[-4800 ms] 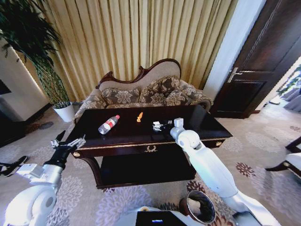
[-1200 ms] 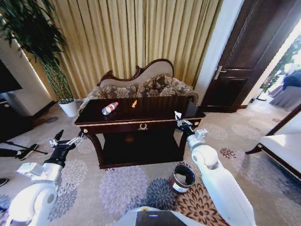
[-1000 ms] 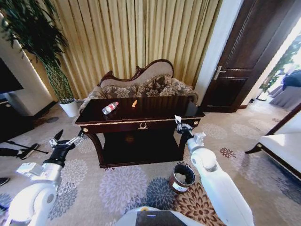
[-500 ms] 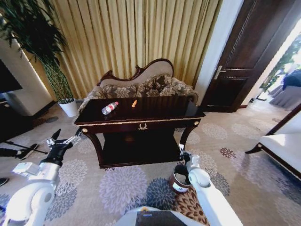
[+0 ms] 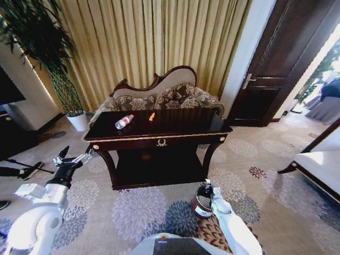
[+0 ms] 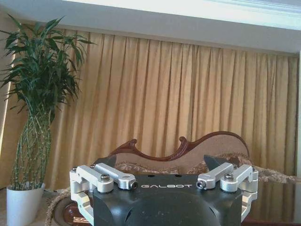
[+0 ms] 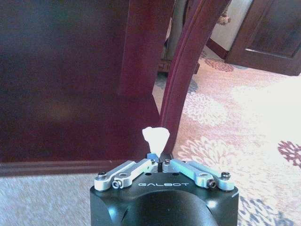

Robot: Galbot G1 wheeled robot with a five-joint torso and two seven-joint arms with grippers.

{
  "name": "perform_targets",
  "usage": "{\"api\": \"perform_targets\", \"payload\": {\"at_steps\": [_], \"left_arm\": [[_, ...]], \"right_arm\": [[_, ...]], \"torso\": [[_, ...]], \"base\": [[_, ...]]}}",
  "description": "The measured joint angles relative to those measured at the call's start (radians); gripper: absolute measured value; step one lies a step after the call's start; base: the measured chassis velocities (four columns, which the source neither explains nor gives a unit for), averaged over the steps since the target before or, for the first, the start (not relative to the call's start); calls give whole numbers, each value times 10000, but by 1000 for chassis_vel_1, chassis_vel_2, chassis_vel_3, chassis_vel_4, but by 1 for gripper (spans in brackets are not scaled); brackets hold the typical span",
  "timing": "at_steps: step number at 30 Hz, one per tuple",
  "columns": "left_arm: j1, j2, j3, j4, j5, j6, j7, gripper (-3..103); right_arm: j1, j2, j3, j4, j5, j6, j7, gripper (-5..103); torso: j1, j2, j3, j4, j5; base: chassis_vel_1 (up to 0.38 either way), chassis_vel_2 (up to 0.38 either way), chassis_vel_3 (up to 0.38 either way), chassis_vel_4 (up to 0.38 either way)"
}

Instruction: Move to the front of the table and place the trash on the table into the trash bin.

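Far left, by the wall: a tall potted bamboo plant [image 5: 40, 58] in a white pot. Lower left, off the table's left end and over the flowered carpet [image 5: 138, 212]: the left gripper [image 5: 70, 161], raised, fingers spread wide apart, gripping nothing. Behind, across the room: gold curtains [image 5: 154, 42], and in front of them a carved-back patterned sofa [image 5: 162, 95]. Centre: the long dark glossy table [image 5: 175, 133] with gold trim, an emblem on its front drawer and a lower shelf. On the tabletop, near the back left corner: a clear plastic bottle [image 5: 124, 121] with red cap, lying on its side; just to its right, close to the back edge: a small orange piece [image 5: 152, 116], apart from the bottle. Below the table's front right leg, on the carpet: the small round dark brown trash bin [image 5: 200, 204] with shiny rim and white label. Right at the bin's rim: the right gripper [image 5: 208, 187], lowered, fingers closed tight on a crumpled white scrap [image 7: 155, 139], the scrap sticking out beyond the fingertips, the table's leg and lower shelf just beyond it in the right wrist view. Far right: a dark wooden door [image 5: 287, 64].
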Motion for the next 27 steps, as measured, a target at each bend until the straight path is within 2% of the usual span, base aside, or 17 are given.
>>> {"api": "perform_targets", "payload": {"at_steps": [5,7,8,11,12,16,17,19,21,22,24,27], "left_arm": [[-5,2,43,-38,13,10,-1,100],[0,-11,47,-30,29,10,-3,100],[0,-11,47,-30,29,10,-3,100],[56,-15,-62,-26,14,1,10,100],[56,-15,-62,-26,14,1,10,100],[77,30,-215,-25,-59,-32,47,100],[77,30,-215,-25,-59,-32,47,100],[72,37,-226,-24,-80,-37,52,100],[72,38,-226,-24,-83,-38,52,100],[83,33,-227,-29,-90,-43,52,100],[102,28,-250,-51,-111,-48,52,100],[108,28,-270,-66,-123,-50,49,100]], "right_arm": [[-44,-9,35,-225,-328,24,0,5],[-74,26,36,-378,-423,13,0,14],[-74,26,36,-378,-423,13,0,14],[-86,100,30,-517,-440,0,0,30],[-86,100,30,-517,-440,0,0,30],[-59,149,33,-495,-437,5,0,51],[-59,149,33,-495,-437,5,0,51],[-33,158,36,-413,-425,11,0,62],[-29,160,44,-352,-411,14,0,62],[-35,156,75,-202,-347,59,0,68],[-153,55,141,486,104,395,0,79],[-273,-35,197,1119,514,599,1,84]], "torso": [[0,0,-1,2,0],[0,1,0,0,-1],[0,1,0,0,-1],[0,0,0,2,-1],[0,0,0,2,-1],[0,0,-1,2,0],[0,0,-1,2,0],[0,0,0,2,-1],[0,0,0,2,0],[0,0,0,1,1],[0,-1,0,1,2],[0,0,0,2,0]], "base": [[0,0,0,0],[0,0,0,0],[0,0,0,0],[0,0,0,0],[0,0,0,0],[0,0,0,0],[0,0,0,0],[0,0,0,0],[0,0,0,0],[0,0,0,0],[0,0,0,0],[0,0,0,0]]}}
